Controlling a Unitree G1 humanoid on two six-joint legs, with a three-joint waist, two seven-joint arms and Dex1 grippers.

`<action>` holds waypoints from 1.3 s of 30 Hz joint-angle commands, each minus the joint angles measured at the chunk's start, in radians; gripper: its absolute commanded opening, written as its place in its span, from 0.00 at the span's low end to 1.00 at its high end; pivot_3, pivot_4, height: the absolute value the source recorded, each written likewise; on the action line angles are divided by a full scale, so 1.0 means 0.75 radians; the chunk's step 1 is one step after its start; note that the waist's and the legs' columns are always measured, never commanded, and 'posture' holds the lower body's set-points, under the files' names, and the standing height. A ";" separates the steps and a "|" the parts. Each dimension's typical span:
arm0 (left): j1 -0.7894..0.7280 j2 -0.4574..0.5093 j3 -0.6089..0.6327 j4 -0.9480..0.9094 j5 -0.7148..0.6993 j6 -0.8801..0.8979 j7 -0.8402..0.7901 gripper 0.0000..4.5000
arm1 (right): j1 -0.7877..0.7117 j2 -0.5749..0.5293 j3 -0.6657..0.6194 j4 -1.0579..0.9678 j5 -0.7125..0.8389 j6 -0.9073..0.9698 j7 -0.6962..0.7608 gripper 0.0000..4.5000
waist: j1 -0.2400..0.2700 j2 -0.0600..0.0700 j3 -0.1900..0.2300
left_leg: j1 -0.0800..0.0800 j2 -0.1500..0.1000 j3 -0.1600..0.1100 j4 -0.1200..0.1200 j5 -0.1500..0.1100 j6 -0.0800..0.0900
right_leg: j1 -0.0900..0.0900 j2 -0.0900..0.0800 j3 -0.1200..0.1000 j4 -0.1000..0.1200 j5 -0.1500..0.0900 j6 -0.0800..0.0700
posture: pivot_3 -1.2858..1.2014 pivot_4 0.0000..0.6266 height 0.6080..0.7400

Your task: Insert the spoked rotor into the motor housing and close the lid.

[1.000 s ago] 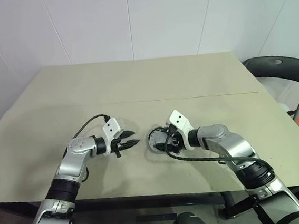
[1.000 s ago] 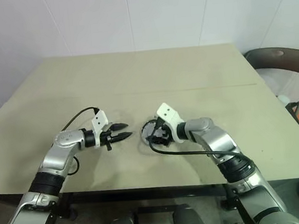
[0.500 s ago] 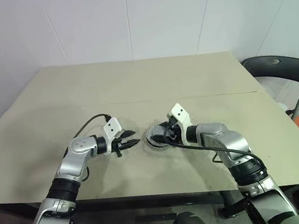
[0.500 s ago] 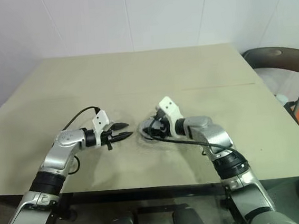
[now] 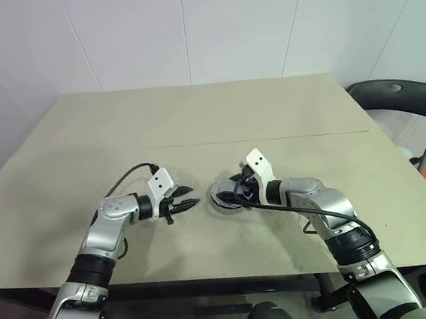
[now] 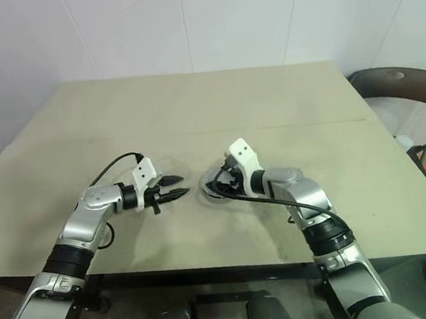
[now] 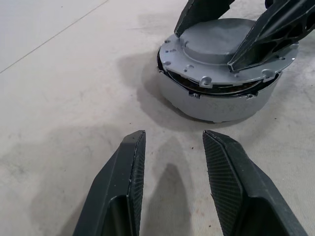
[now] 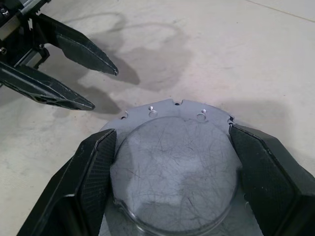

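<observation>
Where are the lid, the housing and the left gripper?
lid (image 7: pixel 216 43): left wrist view, on its flat grey top.
housing (image 7: pixel 216 105): left wrist view, on its grey side wall below the lid.
left gripper (image 5: pixel 189 196): left eye view, between its two fingertips.

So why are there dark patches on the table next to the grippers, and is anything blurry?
Left wrist view: soft shadows lie on the table under the left gripper and beside the housing. Right wrist view: the left gripper's shadows fall behind its fingers; the lid looks sharp, fine scratches showing. Eye views: even light, no glare.
</observation>
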 commanded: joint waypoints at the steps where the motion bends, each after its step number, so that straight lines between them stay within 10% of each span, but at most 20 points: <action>1: -0.006 0.010 0.014 -0.033 -0.001 -0.019 0.000 0.43 | 0.011 -0.001 -0.031 -0.059 -0.003 0.002 -0.037 0.74 | 0.001 0.000 0.000 | 0.000 0.000 0.000 0.000 0.000 0.000 | 0.000 0.000 0.000 0.000 0.000 0.000 | 0.52 0.00 1.00; 22: -0.011 0.011 0.007 -0.023 0.007 -0.023 -0.004 0.43 | 0.016 0.060 -0.085 -0.057 -0.071 -0.110 -0.288 0.74 | 0.001 0.000 0.000 | 0.000 0.000 0.000 0.000 0.000 0.000 | 0.000 0.000 0.000 0.000 0.000 0.000 | 0.52 0.00 1.00; 39: -0.019 0.008 0.000 0.005 0.015 -0.040 -0.004 0.43 | 0.047 -0.008 -0.006 -0.126 -0.052 -0.074 -0.132 0.74 | -0.001 0.000 0.000 | 0.000 0.000 0.000 0.000 0.000 0.000 | 0.000 0.000 0.000 0.000 0.000 0.000 | 0.52 0.00 1.00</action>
